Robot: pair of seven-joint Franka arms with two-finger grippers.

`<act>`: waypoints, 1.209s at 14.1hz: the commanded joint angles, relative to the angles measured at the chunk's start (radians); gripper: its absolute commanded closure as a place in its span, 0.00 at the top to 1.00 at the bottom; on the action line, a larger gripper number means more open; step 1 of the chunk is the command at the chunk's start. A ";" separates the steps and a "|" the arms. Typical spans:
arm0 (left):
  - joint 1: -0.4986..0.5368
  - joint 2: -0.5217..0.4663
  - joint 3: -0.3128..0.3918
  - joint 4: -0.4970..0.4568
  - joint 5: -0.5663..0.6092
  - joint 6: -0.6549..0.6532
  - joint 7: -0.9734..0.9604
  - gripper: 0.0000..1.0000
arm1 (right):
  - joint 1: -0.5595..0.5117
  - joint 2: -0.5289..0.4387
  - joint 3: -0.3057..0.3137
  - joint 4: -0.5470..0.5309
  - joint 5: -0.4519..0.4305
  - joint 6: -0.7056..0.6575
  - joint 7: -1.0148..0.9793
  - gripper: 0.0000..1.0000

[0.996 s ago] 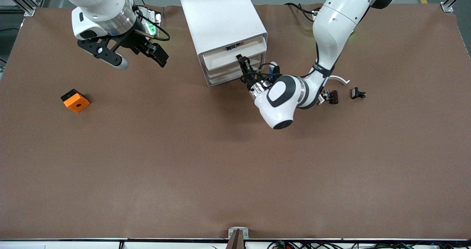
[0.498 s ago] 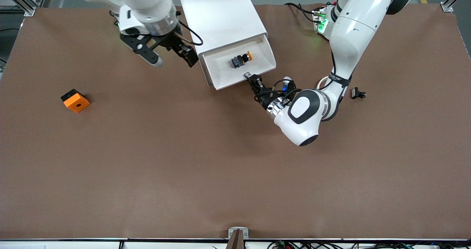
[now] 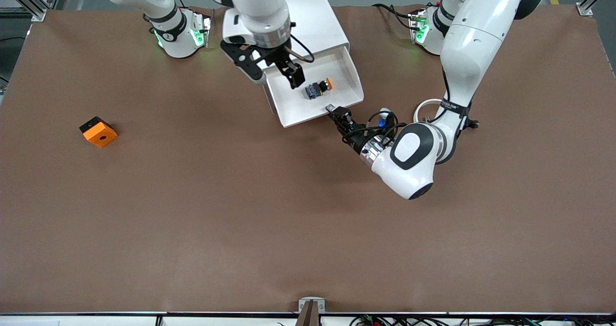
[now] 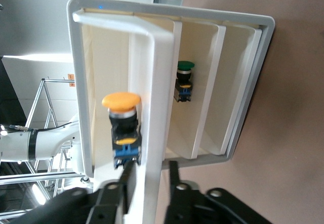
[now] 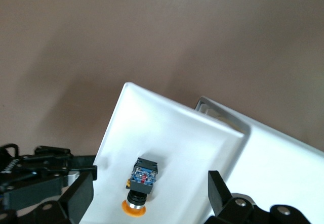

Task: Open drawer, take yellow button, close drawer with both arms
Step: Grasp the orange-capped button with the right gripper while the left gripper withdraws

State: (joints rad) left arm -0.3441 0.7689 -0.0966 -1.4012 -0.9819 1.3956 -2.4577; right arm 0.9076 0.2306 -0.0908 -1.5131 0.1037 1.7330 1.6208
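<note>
The white cabinet's [image 3: 308, 22] top drawer [image 3: 293, 109] is pulled out toward the front camera. The button [image 3: 317, 89], with an orange-yellow cap on a black-blue body, lies on its side in the drawer. My left gripper [image 3: 337, 112] is opening at the drawer's front lip [image 4: 152, 107], one finger inside and one outside; the button [image 4: 121, 118] stands just past its fingers. My right gripper [image 3: 275, 75] hangs open over the drawer near the cabinet. In the right wrist view [image 5: 152, 198] the button [image 5: 142, 179] lies between its spread fingers, untouched.
An orange square block [image 3: 98, 131] lies toward the right arm's end of the table. A black clip [image 3: 471, 123] and a white curved strip [image 3: 426, 105] lie by the left arm. A green-capped button [image 4: 185, 80] sits in a lower drawer.
The left gripper has pulled the top drawer out, uncovering the button. The right arm has swung from its end of the table to over the open drawer.
</note>
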 commanded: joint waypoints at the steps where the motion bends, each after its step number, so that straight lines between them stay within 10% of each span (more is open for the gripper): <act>1: 0.019 0.009 0.003 0.067 -0.003 -0.007 -0.023 1.00 | 0.031 0.064 -0.013 0.027 0.005 0.048 0.039 1.00; 10: 0.039 0.000 0.172 0.165 0.038 0.010 0.254 1.00 | 0.031 0.160 -0.014 0.019 0.036 0.120 0.102 1.00; 17: -0.016 -0.062 0.169 0.179 0.455 0.083 0.537 1.00 | 0.089 0.176 -0.012 -0.027 0.039 0.117 0.226 1.00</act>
State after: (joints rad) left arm -0.3188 0.7256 0.0664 -1.2163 -0.6026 1.4343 -2.0055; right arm 0.9819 0.4049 -0.0958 -1.5213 0.1344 1.8511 1.8226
